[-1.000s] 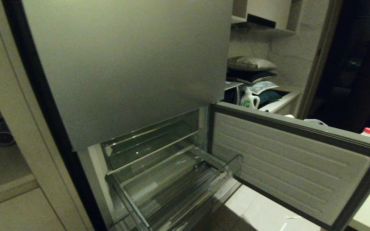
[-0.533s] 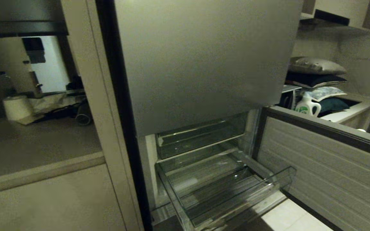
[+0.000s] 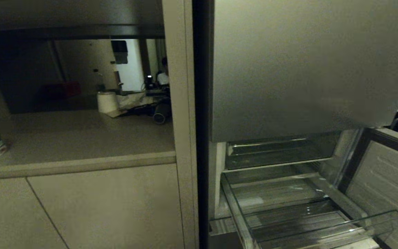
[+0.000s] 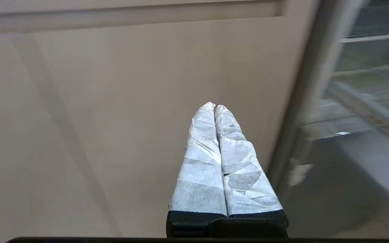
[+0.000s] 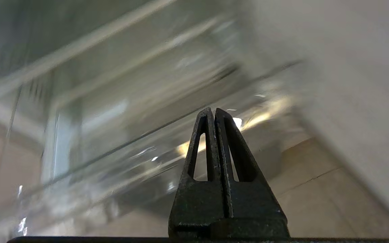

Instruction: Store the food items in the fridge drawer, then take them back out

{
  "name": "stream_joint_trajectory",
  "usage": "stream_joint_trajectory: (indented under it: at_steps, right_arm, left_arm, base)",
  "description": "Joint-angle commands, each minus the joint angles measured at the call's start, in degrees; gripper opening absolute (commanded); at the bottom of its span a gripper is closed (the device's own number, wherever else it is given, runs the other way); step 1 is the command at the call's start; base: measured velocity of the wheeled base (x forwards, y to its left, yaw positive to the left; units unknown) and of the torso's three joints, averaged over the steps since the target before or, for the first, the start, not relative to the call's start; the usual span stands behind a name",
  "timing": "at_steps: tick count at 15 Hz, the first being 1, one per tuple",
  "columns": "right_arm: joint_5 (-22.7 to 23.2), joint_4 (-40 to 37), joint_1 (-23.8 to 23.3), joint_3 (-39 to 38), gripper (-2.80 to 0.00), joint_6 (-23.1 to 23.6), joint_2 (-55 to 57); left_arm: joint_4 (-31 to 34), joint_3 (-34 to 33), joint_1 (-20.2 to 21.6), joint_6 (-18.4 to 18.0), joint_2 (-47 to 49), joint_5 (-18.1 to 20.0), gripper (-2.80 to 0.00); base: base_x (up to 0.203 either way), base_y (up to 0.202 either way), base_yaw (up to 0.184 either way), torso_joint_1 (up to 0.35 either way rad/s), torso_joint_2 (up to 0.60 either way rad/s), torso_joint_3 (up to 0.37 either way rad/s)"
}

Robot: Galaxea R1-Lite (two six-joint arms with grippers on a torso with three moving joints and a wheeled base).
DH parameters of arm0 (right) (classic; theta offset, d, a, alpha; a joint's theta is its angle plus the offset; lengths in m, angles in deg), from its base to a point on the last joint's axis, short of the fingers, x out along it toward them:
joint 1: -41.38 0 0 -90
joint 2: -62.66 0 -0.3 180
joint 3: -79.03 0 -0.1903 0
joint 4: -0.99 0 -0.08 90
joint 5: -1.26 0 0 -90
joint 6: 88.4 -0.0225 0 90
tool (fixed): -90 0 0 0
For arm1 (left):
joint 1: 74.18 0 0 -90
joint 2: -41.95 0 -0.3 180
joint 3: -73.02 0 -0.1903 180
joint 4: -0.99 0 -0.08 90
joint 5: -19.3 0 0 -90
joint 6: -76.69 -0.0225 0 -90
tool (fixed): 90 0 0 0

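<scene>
The fridge drawer [image 3: 385, 180] stands pulled open at about four o'clock in the head view, the open door's white ribbed inner face showing and its clear plastic bin [image 3: 309, 221] holding no food that can be seen. The right gripper [image 5: 213, 113], fingers pressed together on nothing, points at the bin's clear wall. The left gripper [image 4: 214, 107], white-wrapped fingers together and empty, faces a beige cabinet door [image 4: 113, 118] at the drawer's nine o'clock.

The left gripper [image 4: 214, 107] shows two long tapered fingers [image 4: 201, 162] wrapped in creased white tape above a black base. The right gripper [image 5: 213, 111] has bare black triangular fingers [image 5: 235, 152], each with a cut-out slot.
</scene>
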Motion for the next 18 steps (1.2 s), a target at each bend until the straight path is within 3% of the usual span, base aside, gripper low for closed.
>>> stream_joint_trajectory:
  at_steps: [1,7,9,14,18]
  right_arm:
    - [0.31,0.24,0.44,-2.84,-2.80,5.41,8.46]
    - [1.55,-6.07,12.71,0.17,-2.80,7.51,20.28]
    - [-0.68,-9.81,14.68,3.47,-2.80,7.88,23.91]
    - [-9.54,-10.54,18.10,7.70,-2.80,10.36,32.19]
    - [-10.06,-10.63,21.50,11.75,-2.80,10.44,36.03]
  left_arm:
    - [0.02,0.01,-0.01,0.03,0.01,-0.07,-2.80]
    - [0.02,0.01,-0.01,0.03,0.01,-0.09,-2.80]
    - [0.02,0.01,-0.01,0.03,0.01,-0.11,-2.80]
    - [0.02,0.01,-0.01,0.03,0.01,-0.02,-2.80]
    - [0.02,0.01,-0.01,0.03,0.01,-0.02,-2.80]
  base:
    - [0.000,-0.004,0.141,0.004,0.00,0.002]
    - [0.000,-0.002,0.017,0.001,0.00,0.000]
    - [0.000,0.000,0.000,0.000,0.00,0.000]
    - [0.000,0.000,0.000,0.000,0.00,0.000]
    - [0.000,0.000,0.000,0.000,0.00,0.000]
